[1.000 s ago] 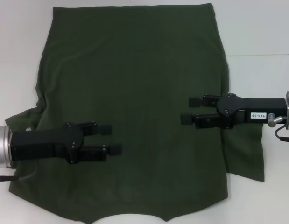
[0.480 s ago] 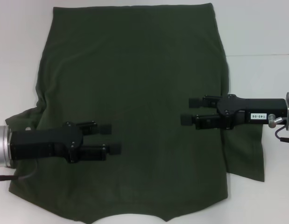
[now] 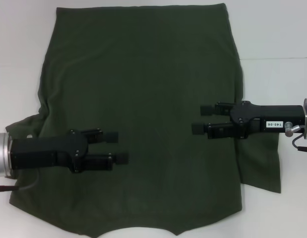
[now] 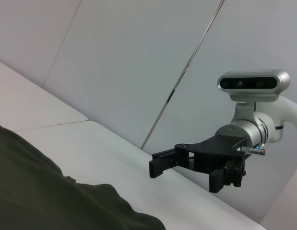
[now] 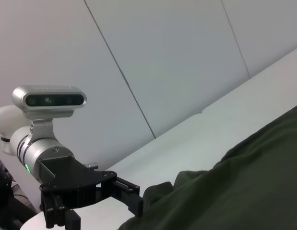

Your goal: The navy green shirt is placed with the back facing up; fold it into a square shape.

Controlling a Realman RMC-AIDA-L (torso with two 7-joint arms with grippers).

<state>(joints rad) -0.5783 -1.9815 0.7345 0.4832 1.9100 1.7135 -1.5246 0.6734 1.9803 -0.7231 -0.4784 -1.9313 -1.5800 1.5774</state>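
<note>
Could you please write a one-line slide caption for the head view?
Both open claws, left and right, above the flat navy green shirt on the white table.

White table (image 3: 277, 29), faint seam across it; pale panelled wall (image 4: 138, 57) behind, thin dark joints.

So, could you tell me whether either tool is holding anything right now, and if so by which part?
Nothing is held. The left tool and right tool are both open above the navy green shirt, gripping no fabric.
</note>
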